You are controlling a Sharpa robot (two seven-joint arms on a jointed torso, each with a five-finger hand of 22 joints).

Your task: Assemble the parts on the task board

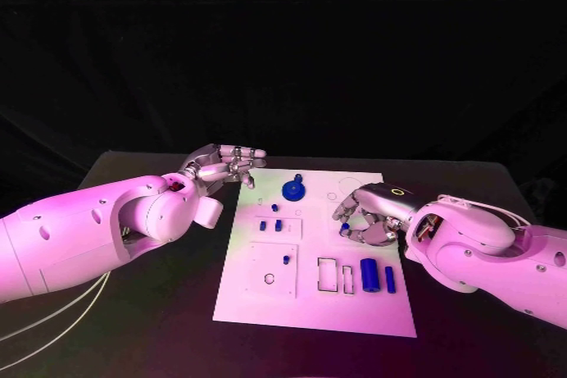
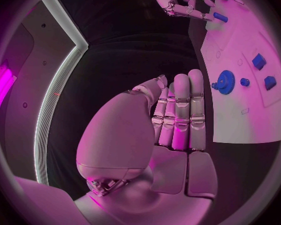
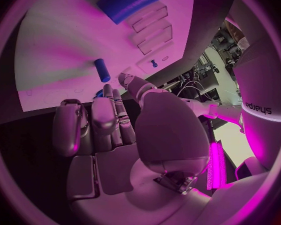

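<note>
I log small blue part [image 1: 344, 228], likely light, rigid, slick: right hand [image 1: 366, 218] reaches for it; left hand [image 1: 222, 165] released.

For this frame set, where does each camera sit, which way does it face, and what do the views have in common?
Head view: on the robot's head, facing down at the black table and task board; both white arms show, left hand by the board's far left corner, right hand over the board.
Left wrist view: behind the left hand, facing the board's blue gear.
Right wrist view: behind the right hand, facing the board and a blue cylinder.
Shared: head and left wrist views both show the gear and the right hand.
</note>
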